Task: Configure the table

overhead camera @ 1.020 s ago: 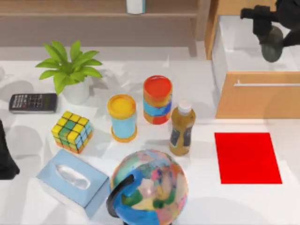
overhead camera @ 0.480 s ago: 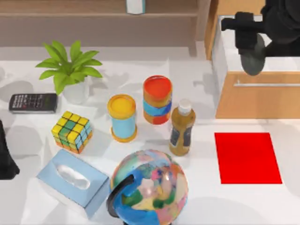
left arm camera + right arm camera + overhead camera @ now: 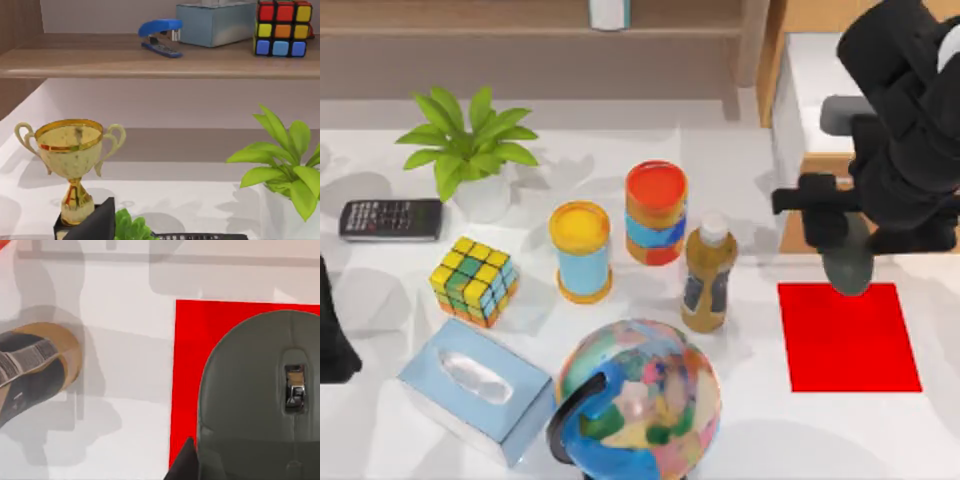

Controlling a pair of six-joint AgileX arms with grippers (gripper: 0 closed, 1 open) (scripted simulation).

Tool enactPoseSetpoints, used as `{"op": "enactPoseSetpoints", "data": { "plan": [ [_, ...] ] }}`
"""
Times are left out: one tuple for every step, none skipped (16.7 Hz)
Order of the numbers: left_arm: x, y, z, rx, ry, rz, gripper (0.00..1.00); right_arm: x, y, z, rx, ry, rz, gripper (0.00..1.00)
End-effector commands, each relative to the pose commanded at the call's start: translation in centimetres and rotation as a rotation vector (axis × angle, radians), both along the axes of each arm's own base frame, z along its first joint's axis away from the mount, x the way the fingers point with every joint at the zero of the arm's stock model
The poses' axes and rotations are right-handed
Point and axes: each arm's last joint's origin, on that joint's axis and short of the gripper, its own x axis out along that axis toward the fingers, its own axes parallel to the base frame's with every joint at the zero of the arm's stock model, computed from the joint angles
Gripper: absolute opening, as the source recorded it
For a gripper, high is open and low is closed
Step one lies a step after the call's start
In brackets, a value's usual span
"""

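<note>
My right gripper point(image 3: 840, 232) is shut on a grey computer mouse point(image 3: 850, 268) and holds it above the middle of the far edge of the red mat point(image 3: 855, 345), which lies on the white table point(image 3: 750, 440) at the right. From the right wrist, the mouse point(image 3: 260, 400) with its scroll wheel hangs over the mat point(image 3: 187, 370), and one dark fingertip point(image 3: 184, 465) shows beside it. My left arm point(image 3: 330, 345) stays parked at the table's left edge.
A brown bottle point(image 3: 708, 275) stands just left of the mat, with a globe point(image 3: 640, 400) in front of it. Two cans, a colour cube, a tissue box, a plant and a calculator fill the left half. The wooden drawer cabinet point(image 3: 795, 215) stands behind the mat.
My right arm has carried the mouse from over the open drawer at the back right forward and left, to above the red mat. The left arm has not moved.
</note>
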Motion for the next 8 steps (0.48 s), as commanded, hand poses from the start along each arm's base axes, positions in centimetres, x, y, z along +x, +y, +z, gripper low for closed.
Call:
{"op": "enactPoseSetpoints", "data": {
  "plan": [
    [0.0,0.0,0.0,0.0,0.0,0.0,1.0,-0.2,-0.1,-1.3,-0.016,0.025,-0.005,0.0],
    [0.0,0.0,0.0,0.0,0.0,0.0,1.0,-0.3,-0.3,-2.6,-0.031,0.048,-0.01,0.0],
    [0.0,0.0,0.0,0.0,0.0,0.0,1.0,-0.5,-0.4,-3.7,-0.045,0.068,-0.016,0.0],
    [0.0,0.0,0.0,0.0,0.0,0.0,1.0,-0.5,-0.6,-4.8,-0.058,0.085,-0.023,0.0],
    [0.0,0.0,0.0,0.0,0.0,0.0,1.0,-0.6,-0.8,-5.7,-0.068,0.099,-0.03,0.0],
    [0.0,0.0,0.0,0.0,0.0,0.0,1.0,-0.5,-0.9,-6.5,-0.076,0.108,-0.037,0.0],
    [0.0,0.0,0.0,0.0,0.0,0.0,1.0,-0.4,-1.0,-7.0,-0.082,0.113,-0.043,0.0],
    [0.0,0.0,0.0,0.0,0.0,0.0,1.0,-0.4,-1.2,-7.4,-0.085,0.116,-0.049,0.0]
  ]
}}
